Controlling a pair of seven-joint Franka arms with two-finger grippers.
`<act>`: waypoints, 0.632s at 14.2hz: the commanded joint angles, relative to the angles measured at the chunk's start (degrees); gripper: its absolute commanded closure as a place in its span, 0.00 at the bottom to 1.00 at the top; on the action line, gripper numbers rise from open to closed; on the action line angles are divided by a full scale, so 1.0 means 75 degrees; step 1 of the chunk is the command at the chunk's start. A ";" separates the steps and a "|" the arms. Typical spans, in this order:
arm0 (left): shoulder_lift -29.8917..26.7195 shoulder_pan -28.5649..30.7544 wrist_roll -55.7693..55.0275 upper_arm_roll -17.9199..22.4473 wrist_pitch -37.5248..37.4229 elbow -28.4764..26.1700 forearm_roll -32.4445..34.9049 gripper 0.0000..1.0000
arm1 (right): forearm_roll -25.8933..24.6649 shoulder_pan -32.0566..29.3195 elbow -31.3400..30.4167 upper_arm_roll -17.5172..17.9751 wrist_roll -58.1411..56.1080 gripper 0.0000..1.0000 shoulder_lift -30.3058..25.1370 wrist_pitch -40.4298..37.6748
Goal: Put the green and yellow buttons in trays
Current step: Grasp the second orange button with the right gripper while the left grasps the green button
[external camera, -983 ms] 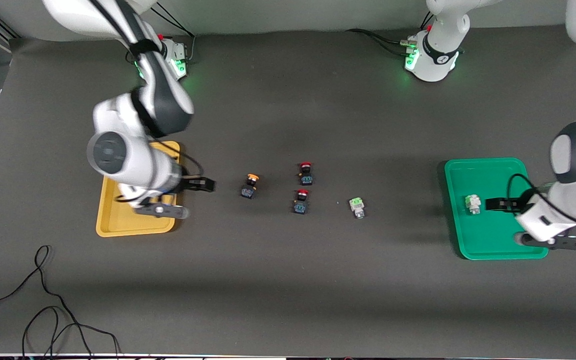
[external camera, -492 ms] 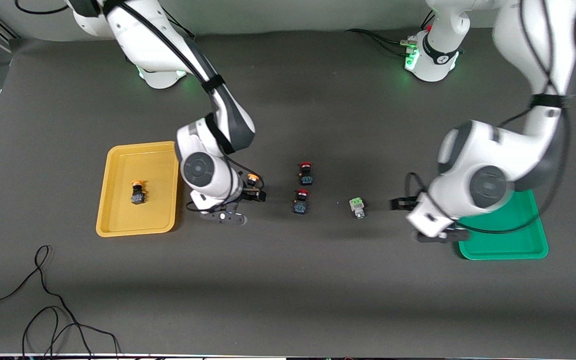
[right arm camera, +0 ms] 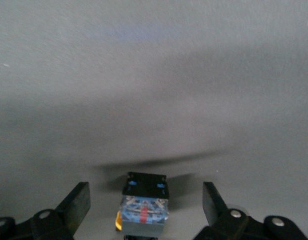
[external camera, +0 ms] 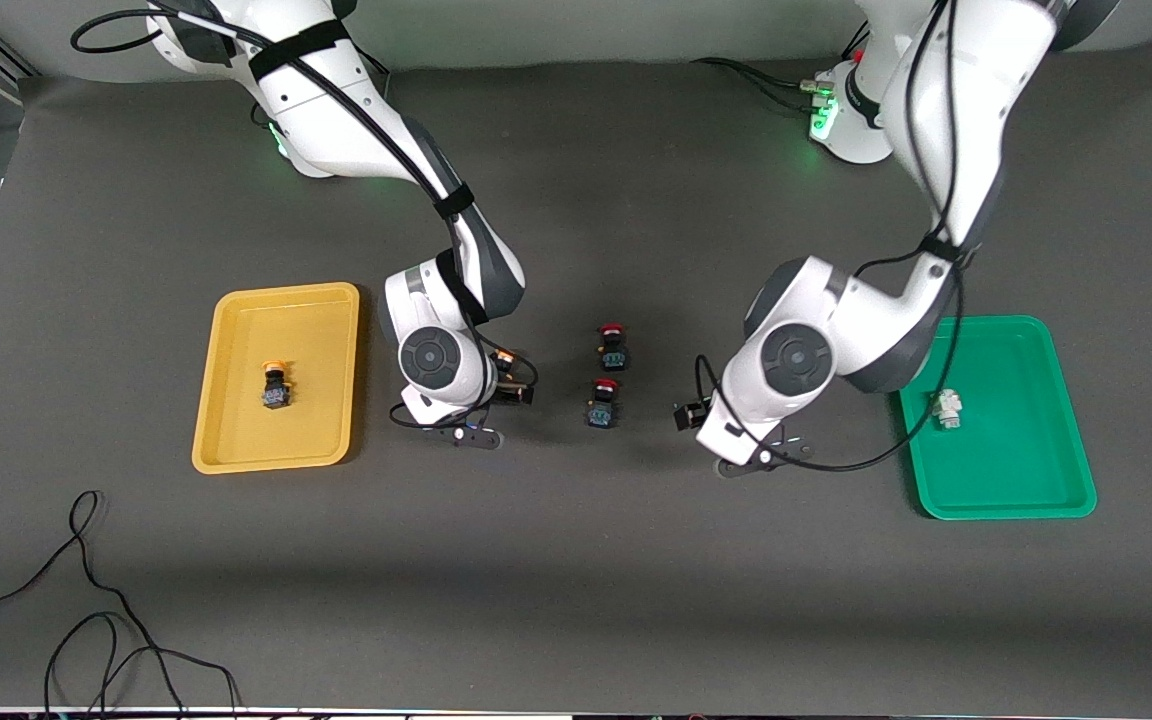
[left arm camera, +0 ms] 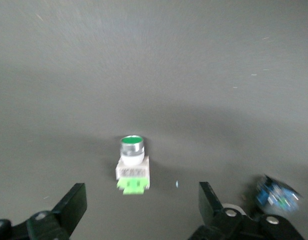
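My right gripper (external camera: 516, 392) is open and low around an orange-yellow capped button (external camera: 504, 356). In the right wrist view that button (right arm camera: 144, 207) lies on its side between the open fingers (right arm camera: 79, 204). My left gripper (external camera: 684, 415) is open over a light-green capped button, which the hand hides in the front view. In the left wrist view this button (left arm camera: 133, 167) stands just ahead of the open gripper (left arm camera: 141, 210). The yellow tray (external camera: 236, 440) holds one yellow button (external camera: 276, 385). The green tray (external camera: 1016, 480) holds one green button (external camera: 948, 408).
Two red-capped buttons (external camera: 613, 347) (external camera: 603, 402) stand between the two grippers in the middle of the table; one shows at the edge of the left wrist view (left arm camera: 277, 195). A black cable (external camera: 86, 620) lies near the front edge at the right arm's end.
Both arms swung from their trays to the middle. The right gripper came down around the yellow button. The left gripper moved over the green button on the table.
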 commanded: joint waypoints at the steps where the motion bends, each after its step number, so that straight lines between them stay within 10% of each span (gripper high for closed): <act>1: 0.0220 -0.0154 -0.0530 0.0118 0.0185 -0.0074 0.0221 0.00 | 0.0833 0.0120 -0.0351 -0.0065 0.0092 0.00 -0.0091 0.0186; 3: 0.0361 -0.0166 -0.0542 0.0118 0.0208 -0.0168 0.0221 0.00 | 0.0883 0.0214 -0.0374 -0.0065 0.0092 0.21 -0.0091 0.0186; 4: 0.0420 -0.0189 -0.0542 0.0118 0.0208 -0.0168 0.0221 0.00 | 0.0883 0.0214 -0.0374 -0.0077 0.0092 0.86 -0.0091 0.0186; 5: 0.0525 -0.0189 -0.0542 0.0118 0.0208 -0.0168 0.0221 0.00 | 0.0883 0.0214 -0.0363 -0.0077 0.0080 1.00 -0.0114 0.0198; 9: 0.0619 -0.0283 -0.0495 0.0130 0.0185 -0.0285 0.0233 0.38 | 0.0754 0.0179 -0.0328 -0.0171 -0.0072 1.00 -0.0523 0.0093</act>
